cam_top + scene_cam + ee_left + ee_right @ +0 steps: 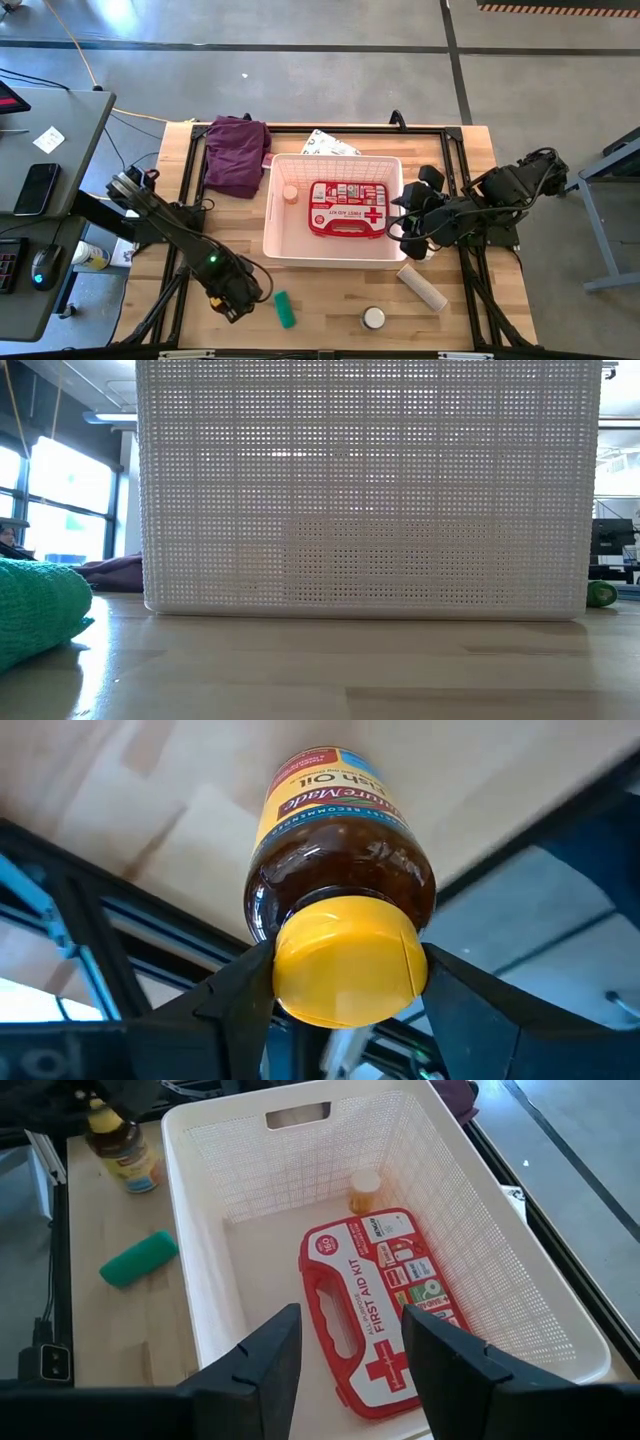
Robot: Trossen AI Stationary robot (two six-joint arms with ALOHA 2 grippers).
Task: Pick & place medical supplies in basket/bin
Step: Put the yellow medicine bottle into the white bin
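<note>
An amber bottle (340, 850) with a yellow cap stands upright on the wooden table near its front left, also seen in the right wrist view (128, 1155). My left gripper (348, 975) (236, 293) is shut on it from above. The white basket (275, 215) at the table's middle holds a red first-aid pouch (345, 208) lying flat and a small orange bottle (290, 194) with a whitish cap. My right gripper (350, 1365) (410, 228) hangs open over the basket's right wall with nothing between its fingers. My left gripper pinches the bottle's yellow cap (345, 965) between its two fingers, one on each side of it. The fingers come steeply from above, pointing down. The bottle stays upright below them; in the right wrist view its base (140, 1183) looks set on the table.
A green tube (285, 308) lies right of my left gripper. A white-capped bottle (373, 318) and a beige roll (422, 287) sit at the front right. A purple cloth (237, 152) and a white printed packet (330, 143) lie behind the basket.
</note>
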